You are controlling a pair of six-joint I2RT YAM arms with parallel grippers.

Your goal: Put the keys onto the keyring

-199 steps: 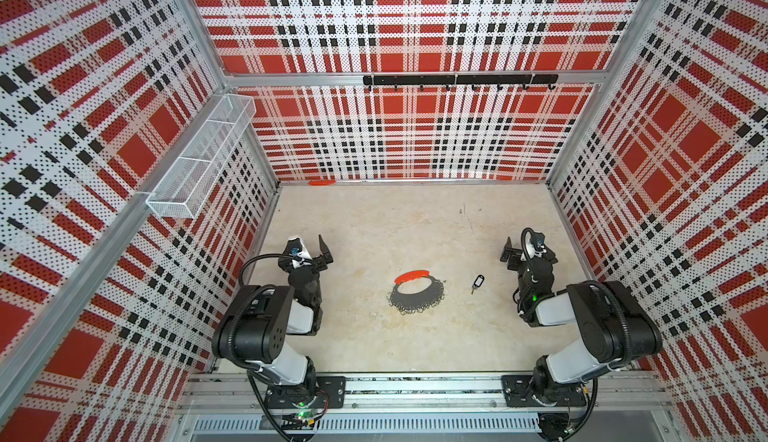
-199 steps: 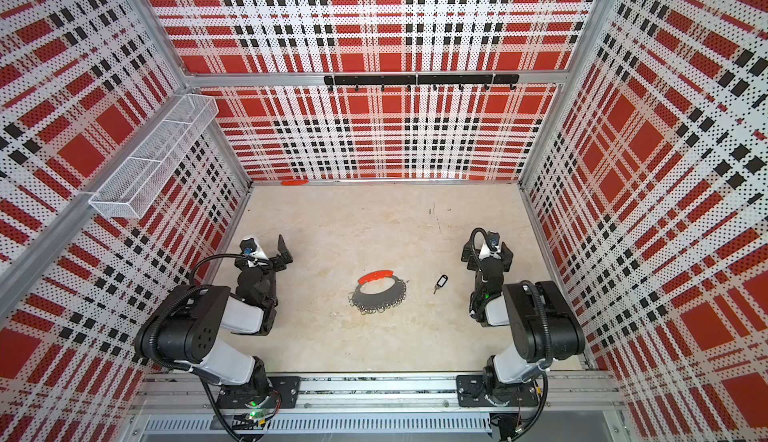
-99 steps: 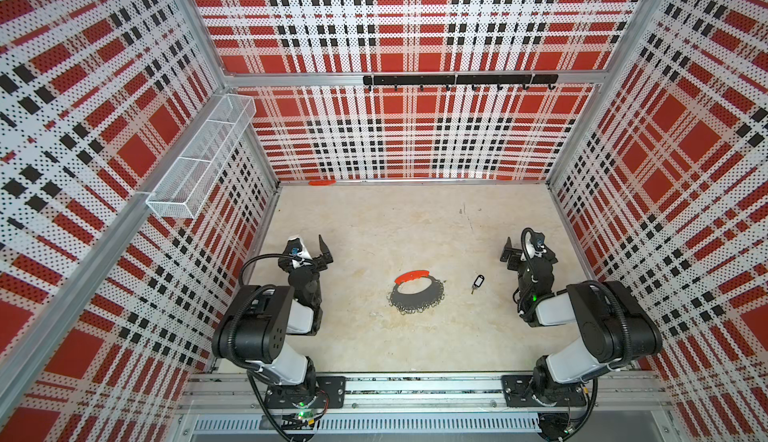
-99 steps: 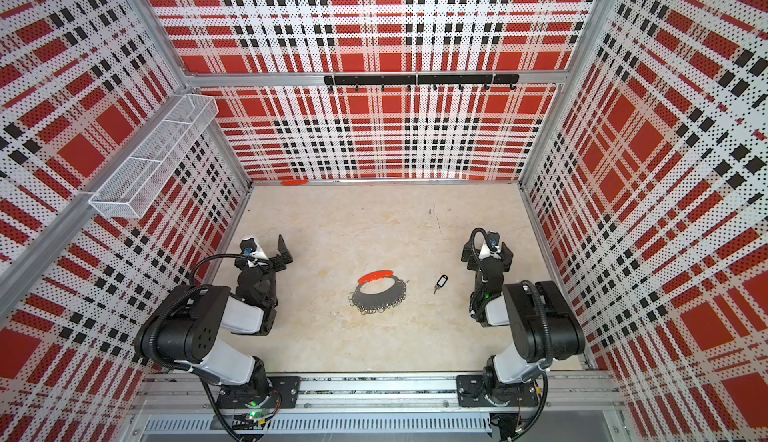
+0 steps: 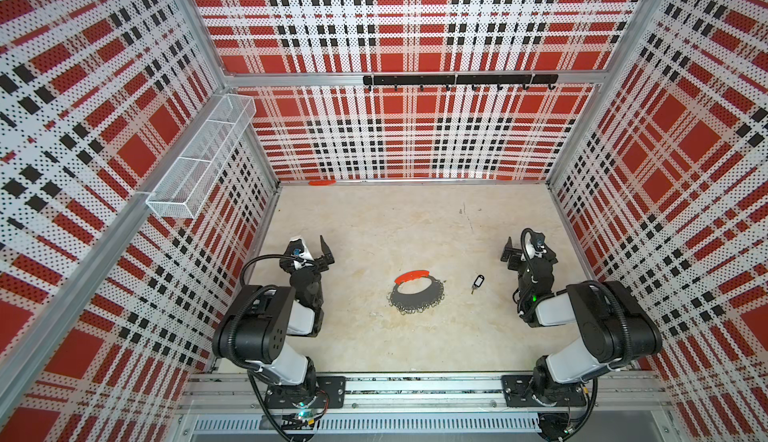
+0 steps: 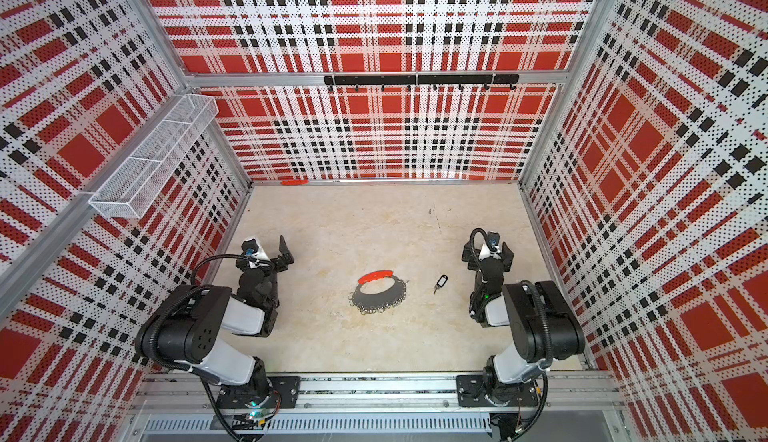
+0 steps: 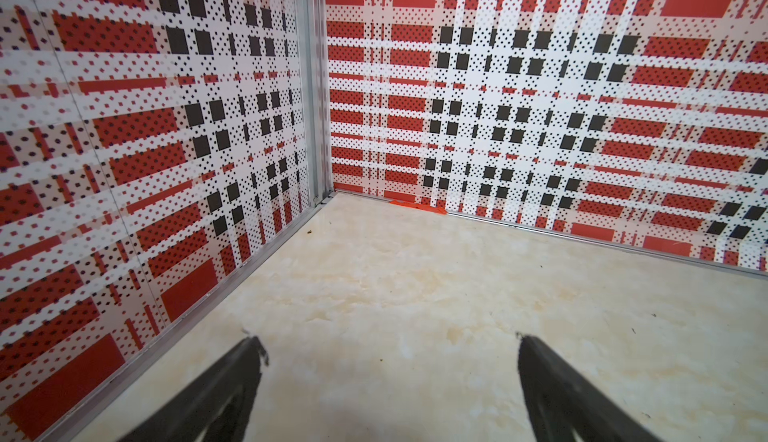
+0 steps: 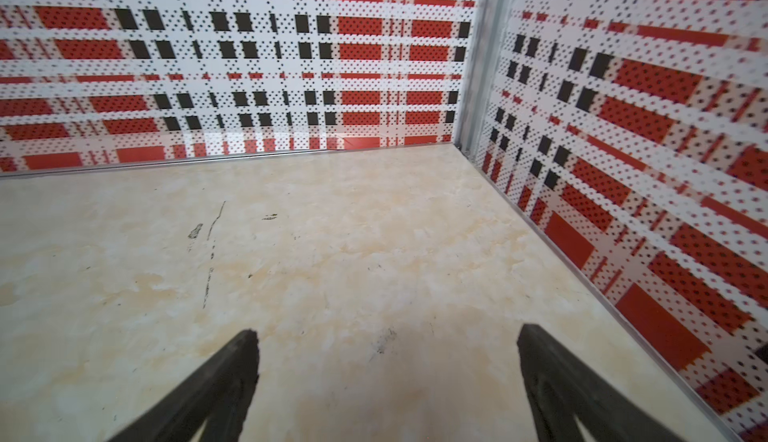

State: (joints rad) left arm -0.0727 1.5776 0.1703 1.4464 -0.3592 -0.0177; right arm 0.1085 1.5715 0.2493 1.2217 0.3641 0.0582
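Keyring (image 5: 415, 291) lay flat near the middle of the tabletop (image 5: 374, 348), red-orange segment toward the far edge, split rings bunched along its near side. Keys (image 5: 477, 284) lay near it on the side toward the right edge, apart from it, black tag farther back than the key. Left gripper (image 7: 388, 340) sat by the left edge, jaws wide apart over bare tabletop. Right gripper (image 8: 387, 332) sat by the right edge, jaws likewise spread. Loose red-orange strip (image 5: 322, 182) rested against the far edge, near the far-left corner.

No text, label, brand, number or sign can be read on anything here.
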